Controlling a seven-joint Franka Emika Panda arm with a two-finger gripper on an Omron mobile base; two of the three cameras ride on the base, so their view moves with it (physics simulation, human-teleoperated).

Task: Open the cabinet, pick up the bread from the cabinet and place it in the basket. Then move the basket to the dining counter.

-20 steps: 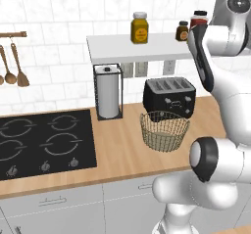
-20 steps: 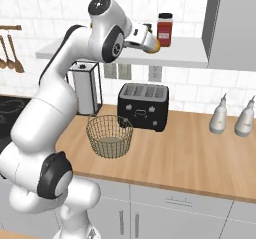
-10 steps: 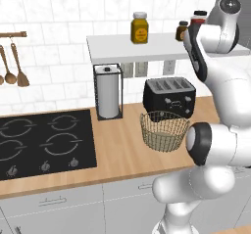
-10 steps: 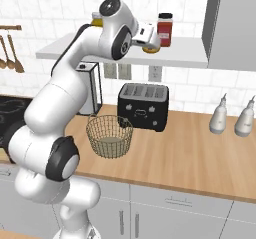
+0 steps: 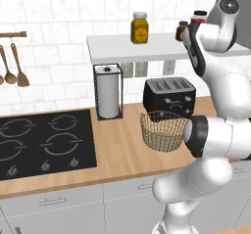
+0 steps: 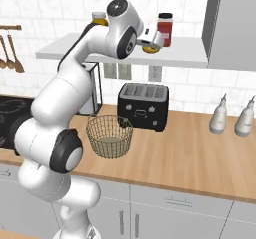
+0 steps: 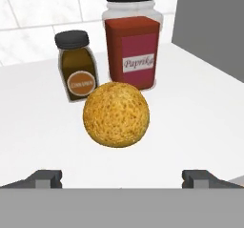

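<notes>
Your fingers [image 7: 121, 178] spread wide, released; bread [image 7: 116, 114] sits on white shelf [image 7: 200, 112] just ahead, centred between them, untouched, paprika jar [image 7: 131, 38] behind.

Compared with a second ago, my arm is higher and further along the white shelf [image 6: 175, 53], my elbow is down by the wire basket, and my wide-open gripper [image 7: 121, 177] now faces the bread [image 7: 116, 114] sitting just ahead of it.
</notes>
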